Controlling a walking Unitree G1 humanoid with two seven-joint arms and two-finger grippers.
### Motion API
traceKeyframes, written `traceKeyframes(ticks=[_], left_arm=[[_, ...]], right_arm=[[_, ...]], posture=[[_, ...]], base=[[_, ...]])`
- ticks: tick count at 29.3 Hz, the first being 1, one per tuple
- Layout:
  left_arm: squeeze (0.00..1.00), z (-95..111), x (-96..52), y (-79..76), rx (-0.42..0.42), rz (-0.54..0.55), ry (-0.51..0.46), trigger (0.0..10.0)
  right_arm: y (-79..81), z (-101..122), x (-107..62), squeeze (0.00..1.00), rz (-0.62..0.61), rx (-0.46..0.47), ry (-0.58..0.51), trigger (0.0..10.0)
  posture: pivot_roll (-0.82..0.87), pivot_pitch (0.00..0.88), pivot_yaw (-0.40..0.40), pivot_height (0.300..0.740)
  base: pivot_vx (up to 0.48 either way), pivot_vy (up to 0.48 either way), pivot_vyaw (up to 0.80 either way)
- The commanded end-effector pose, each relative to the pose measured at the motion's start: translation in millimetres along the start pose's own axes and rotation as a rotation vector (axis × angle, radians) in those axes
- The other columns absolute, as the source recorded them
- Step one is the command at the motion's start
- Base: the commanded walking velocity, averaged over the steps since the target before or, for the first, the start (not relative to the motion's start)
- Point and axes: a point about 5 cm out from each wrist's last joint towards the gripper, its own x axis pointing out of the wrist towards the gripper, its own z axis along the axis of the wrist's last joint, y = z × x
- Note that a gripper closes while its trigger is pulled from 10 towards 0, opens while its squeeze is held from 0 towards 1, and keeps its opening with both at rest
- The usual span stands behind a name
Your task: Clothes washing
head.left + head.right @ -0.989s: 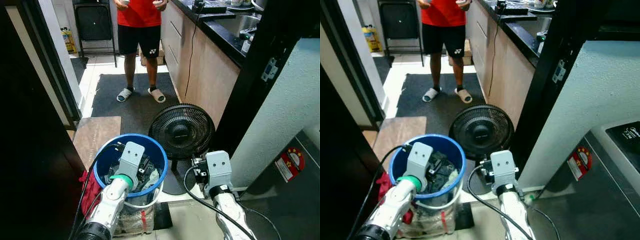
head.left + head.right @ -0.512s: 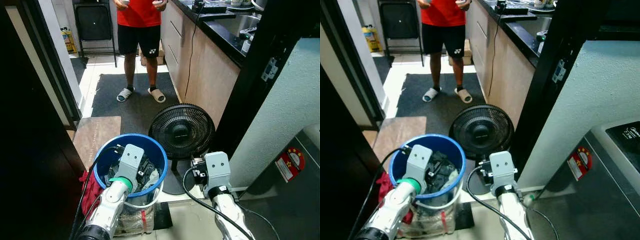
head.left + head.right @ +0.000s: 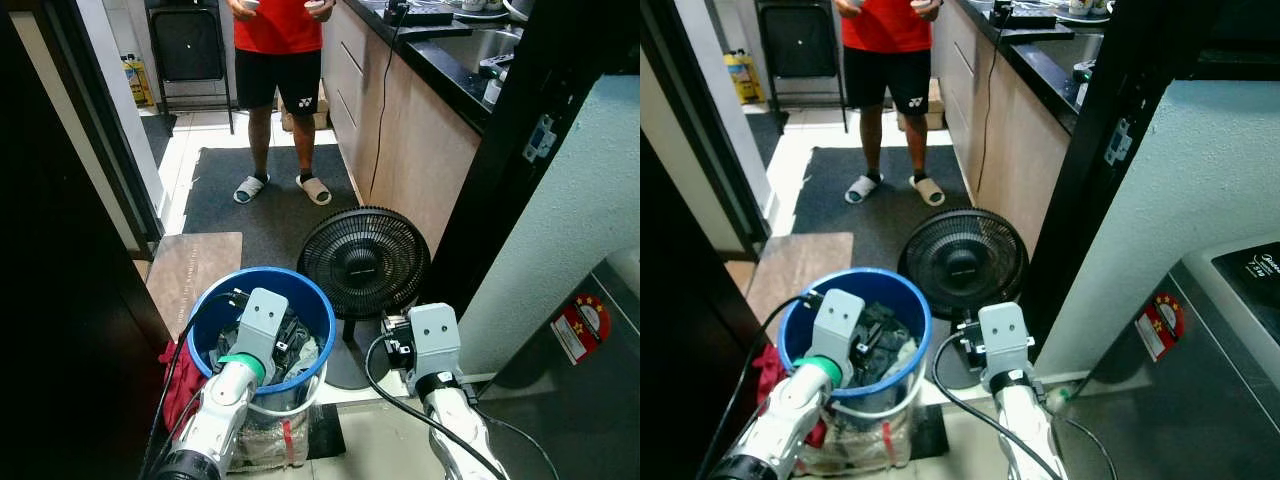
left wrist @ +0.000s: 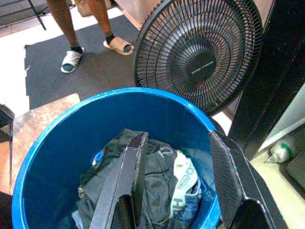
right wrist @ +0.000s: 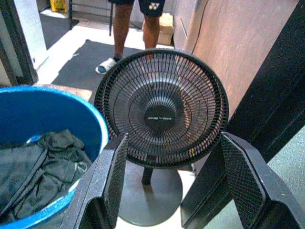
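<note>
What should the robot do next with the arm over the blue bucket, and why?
Probably lower the left gripper straight down into the blue bucket. Its fingers are open and hang above the dark clothes inside, not touching them, so it has to go down before it can grab any.

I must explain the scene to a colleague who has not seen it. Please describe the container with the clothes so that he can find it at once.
Start at the wooden kitchen cabinets and look down to the black floor fan on the floor in front of them. Directly to the robot's left of the fan stands a round blue bucket, holding dark clothes. It is the only bright blue, open-topped item there, and the left gripper hangs open above it.
</note>
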Motion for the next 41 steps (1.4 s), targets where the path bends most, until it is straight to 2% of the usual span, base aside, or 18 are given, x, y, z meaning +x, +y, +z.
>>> traceKeyframes(ticks=[1, 16, 30, 41], left_arm=[[0.0, -3.7, -2.3, 0.2, -0.001, -0.003, 0.009, 10.0], [0.0, -4.0, -2.7, 0.7, 0.007, -0.002, 0.008, 10.0], [0.0, -2.1, -1.8, -0.8, 0.015, -0.012, 0.002, 10.0], [0.0, -2.1, -3.0, -2.2, 0.026, -0.026, -0.007, 10.0]], right_arm=[[2.1, -4.8, -2.8, 0.0, 0.007, -0.006, 0.025, 10.0], [3.9, -4.8, -1.8, 0.0, 0.017, -0.003, 0.022, 10.0], [2.8, -5.3, -1.9, 0.0, 0.006, 0.008, 0.028, 10.0], [3.7, -7.4, -3.5, 0.0, 0.003, 0.005, 0.036, 10.0]], posture=[[-0.08, 0.009, 0.074, 0.74], [-0.07, 0.0, 0.073, 0.74], [-0.07, 0.006, 0.075, 0.74], [-0.07, 0.012, 0.078, 0.74]], base=[[-0.326, 0.0, 0.8], [-0.42, 0.0, 0.71], [0.0, 0.0, 0.0], [0.454, 0.0, 0.0]])
